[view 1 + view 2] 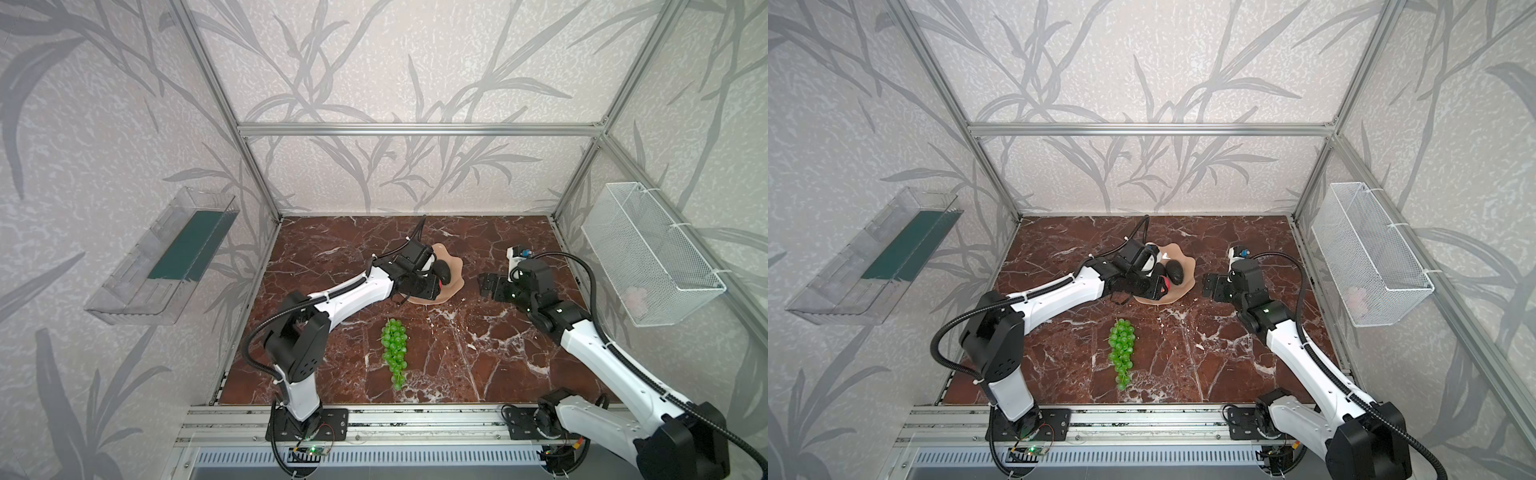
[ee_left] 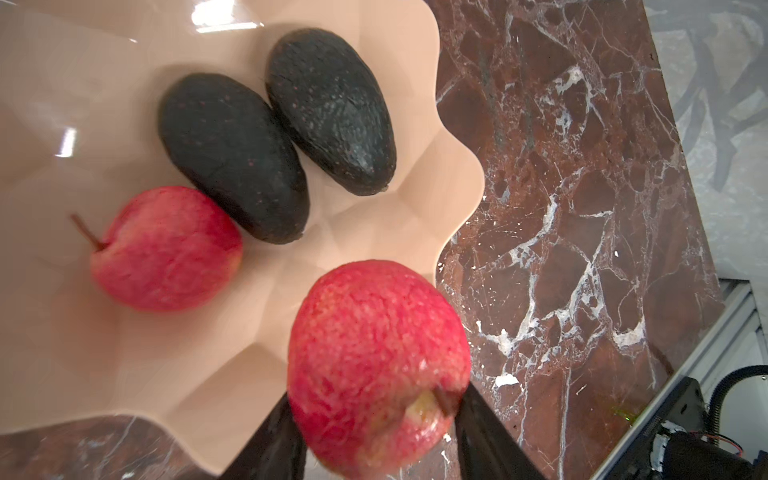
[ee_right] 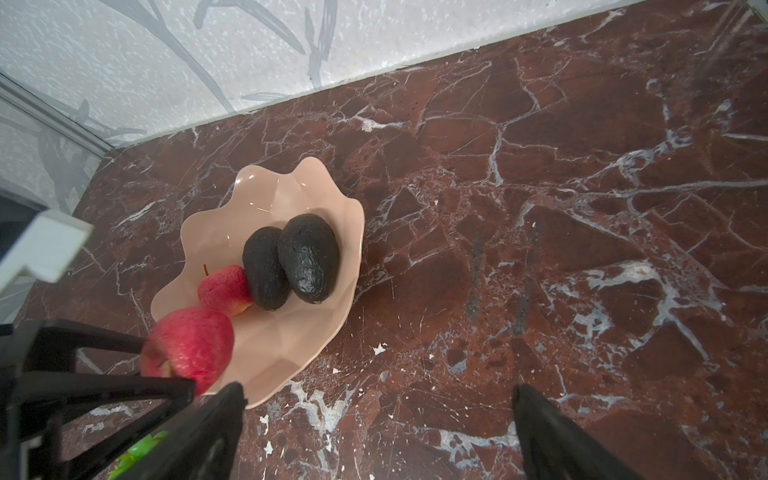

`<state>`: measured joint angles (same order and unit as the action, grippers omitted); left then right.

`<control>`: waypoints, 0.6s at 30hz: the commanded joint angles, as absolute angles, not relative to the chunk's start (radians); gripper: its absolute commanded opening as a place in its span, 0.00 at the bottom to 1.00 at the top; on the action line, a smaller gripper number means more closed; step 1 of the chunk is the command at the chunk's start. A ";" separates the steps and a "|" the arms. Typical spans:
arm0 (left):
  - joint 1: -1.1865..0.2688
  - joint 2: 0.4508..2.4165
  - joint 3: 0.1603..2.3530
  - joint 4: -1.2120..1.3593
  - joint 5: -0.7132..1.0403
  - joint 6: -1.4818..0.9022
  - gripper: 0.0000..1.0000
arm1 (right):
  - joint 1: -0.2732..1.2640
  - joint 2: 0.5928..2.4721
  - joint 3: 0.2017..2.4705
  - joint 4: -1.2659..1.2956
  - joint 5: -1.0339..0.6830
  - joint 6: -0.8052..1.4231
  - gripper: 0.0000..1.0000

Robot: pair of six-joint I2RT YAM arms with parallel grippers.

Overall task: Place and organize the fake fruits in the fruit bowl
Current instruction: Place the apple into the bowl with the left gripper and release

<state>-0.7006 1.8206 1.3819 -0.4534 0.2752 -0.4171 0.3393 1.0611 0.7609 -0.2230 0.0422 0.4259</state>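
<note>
1. Bowl (image 2: pixel 83 83): peach-pink with a wavy rim, on the far centre of the marble table (image 1: pixel 478 361). In both top views the left arm covers much of it.
2. Avocados: two, dark and pebbly, lying in the bowl side by side and touching (image 2: pixel 232 158) (image 2: pixel 332 108). In a top view one shows in the right part of the bowl (image 1: pixel 1177 272).
3. Second apple (image 2: pixel 166 249): red, in the bowl on its side with the stem showing. It is right beside one avocado and seems to touch it. The arm hides it in both top views.
4. Left gripper (image 2: pixel 376 415): clamped on the held apple (image 2: pixel 374 349), one black finger on each side, with the stem end turned back toward the wrist. The fruit sits over the bowl's near-left rim. Cannot tell whether it touches the bowl.
5. Right gripper (image 3: pixel 378 399): fingers spread wide with nothing between them. It is just right of the bowl and apart from it, over bare marble.
6. Grapes (image 1: pixel 395 353): bright green bunch lying on the table on the near side of the bowl, apart from it. The long axis runs near to far, with the thin end nearest.
7. Side walls: a clear tray (image 1: pixel 166 257) on the left and a white mesh basket (image 1: pixel 648 249) on the right, both off the table.
</note>
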 commanded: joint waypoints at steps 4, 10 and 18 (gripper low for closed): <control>-0.687 1.900 1.421 -0.439 0.354 -0.410 0.53 | 0.329 1.068 0.775 -0.233 0.034 0.416 0.99; -0.674 1.938 1.422 -0.422 0.334 -0.431 0.54 | 0.327 1.064 0.780 -0.237 0.032 0.414 0.99; -0.670 1.925 1.419 -0.413 0.319 -0.450 0.70 | 0.327 1.061 0.782 -0.245 0.034 0.411 0.99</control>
